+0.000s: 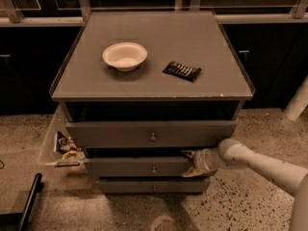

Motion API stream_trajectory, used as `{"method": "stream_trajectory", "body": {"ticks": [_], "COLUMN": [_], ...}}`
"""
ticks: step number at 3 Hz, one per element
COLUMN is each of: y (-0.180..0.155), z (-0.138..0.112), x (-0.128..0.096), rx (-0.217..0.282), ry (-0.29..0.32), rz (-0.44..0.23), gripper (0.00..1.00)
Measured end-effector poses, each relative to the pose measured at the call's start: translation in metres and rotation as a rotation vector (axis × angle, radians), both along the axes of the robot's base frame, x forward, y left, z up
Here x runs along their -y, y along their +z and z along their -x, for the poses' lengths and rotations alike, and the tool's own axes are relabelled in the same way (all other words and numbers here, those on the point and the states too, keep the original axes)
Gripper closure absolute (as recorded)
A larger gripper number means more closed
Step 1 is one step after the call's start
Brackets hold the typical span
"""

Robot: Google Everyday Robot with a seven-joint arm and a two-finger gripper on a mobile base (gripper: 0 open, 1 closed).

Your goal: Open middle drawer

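Gripper [191, 161] at middle drawer [125, 167] R end; arm [269, 168] cut off by pic's R edge.

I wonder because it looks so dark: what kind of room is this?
Probably a kitchen or break room: a grey drawer cabinet holds a white bowl and a snack packet, over a speckled floor. The gripper is at the right end of the middle drawer.

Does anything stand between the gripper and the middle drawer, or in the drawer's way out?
Nothing visible does. The gripper is at the right end of the front of the middle drawer, with nothing visible before that front.
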State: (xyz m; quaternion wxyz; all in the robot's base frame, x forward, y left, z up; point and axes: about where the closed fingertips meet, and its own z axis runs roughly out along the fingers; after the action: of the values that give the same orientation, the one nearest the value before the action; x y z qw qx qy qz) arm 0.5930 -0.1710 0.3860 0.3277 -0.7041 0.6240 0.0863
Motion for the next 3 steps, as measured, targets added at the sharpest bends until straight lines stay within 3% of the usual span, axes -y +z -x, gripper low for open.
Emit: {"method": "stream_trajectory", "body": {"ticks": [1, 2, 3], "y": [0.0044, 0.0064, 0.0064], "z": [-0.0002, -0.0002, -0.0002], "x": [0.0000, -0.0003, -0.0003], "rx": [0.000, 0.002, 0.002], "ry": [0.000, -0.001, -0.001], "rz": [0.000, 0.000, 0.000], "gripper": [0.65, 0.62, 0.39]}}
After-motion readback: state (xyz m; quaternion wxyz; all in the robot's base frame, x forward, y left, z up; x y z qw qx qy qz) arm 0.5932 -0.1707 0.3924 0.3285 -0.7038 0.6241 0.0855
